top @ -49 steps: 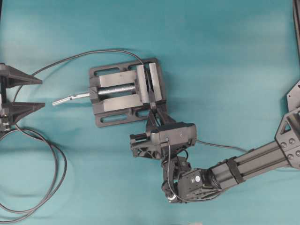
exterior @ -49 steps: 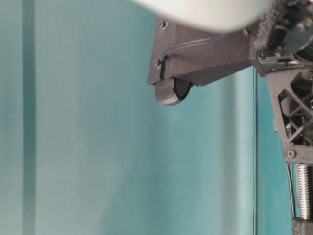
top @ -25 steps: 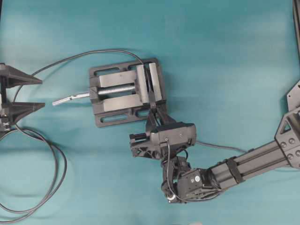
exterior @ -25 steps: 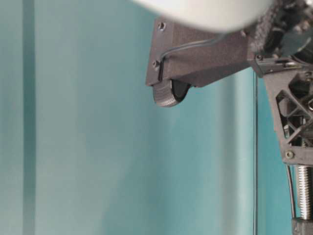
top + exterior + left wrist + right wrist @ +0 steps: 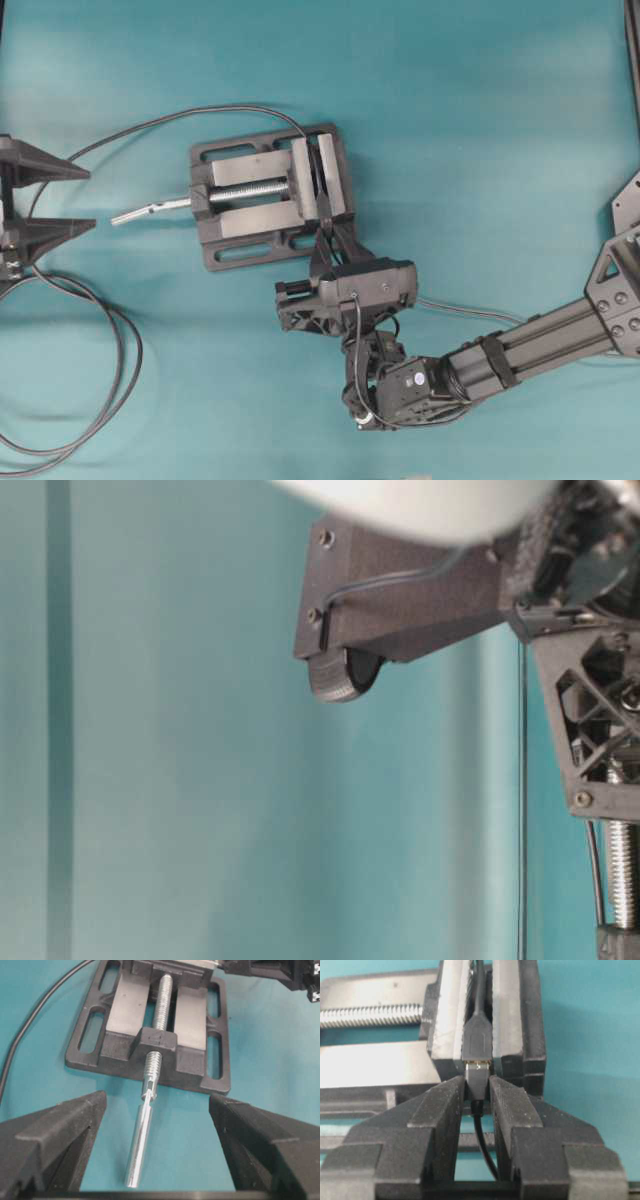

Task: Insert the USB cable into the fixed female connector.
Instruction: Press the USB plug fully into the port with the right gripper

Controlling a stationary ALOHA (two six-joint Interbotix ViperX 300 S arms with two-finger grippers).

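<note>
plug meeting socket at the vise, no writing legible

left gripper (image 5: 20,200) at nine o'clock, jaws spread; vise (image 5: 268,195) clamps the fixed female connector (image 5: 477,1041) (small, black); right gripper (image 5: 478,1091) pinches the usb cable (image 5: 478,1081), plug at its mouth.

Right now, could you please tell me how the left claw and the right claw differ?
The left claw is wide open and empty, facing the vise handle; the right claw is shut on the USB cable plug at the fixed female connector. The left sits back from the vise; the right reaches it. Both are black.
</note>
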